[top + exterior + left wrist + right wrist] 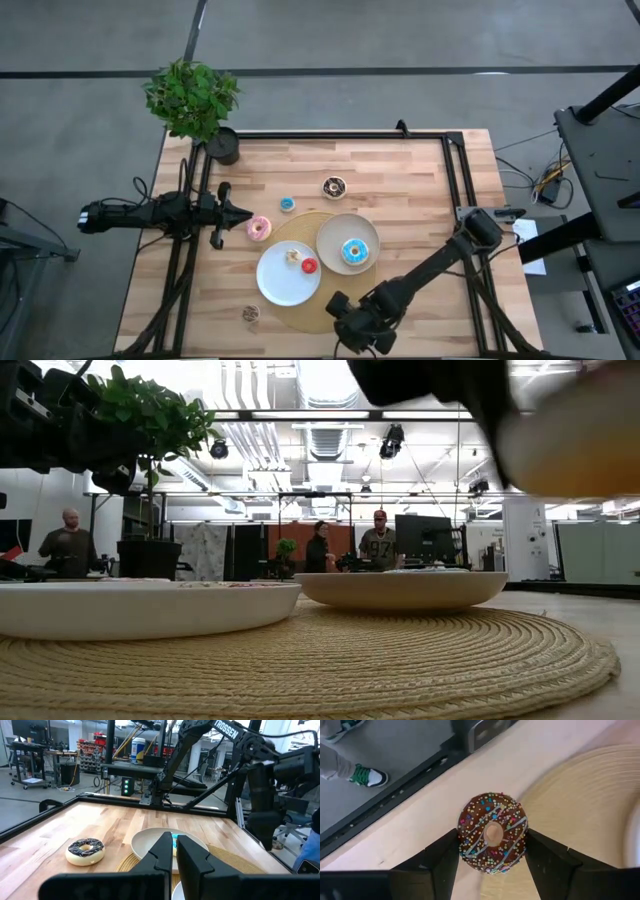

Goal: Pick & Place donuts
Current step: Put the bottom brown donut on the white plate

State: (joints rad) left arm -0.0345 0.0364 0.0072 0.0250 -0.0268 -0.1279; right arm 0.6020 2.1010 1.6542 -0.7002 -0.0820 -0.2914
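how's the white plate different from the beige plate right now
The white plate holds two small donuts, a red one and a cream one. The beige plate holds a single blue-sprinkled donut. Both are round and rest on the woven mat.

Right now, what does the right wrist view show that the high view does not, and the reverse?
Only the right wrist view shows the chocolate donut with coloured sprinkles gripped between the right gripper fingers, plus a person's green-and-white sneaker on the floor.

Only the high view shows the left gripper, shut and empty beside the pink frosted donut, the white round plate, the blue-iced donut on the beige plate, and the potted green plant.

Both show the round woven mat and the wooden table.
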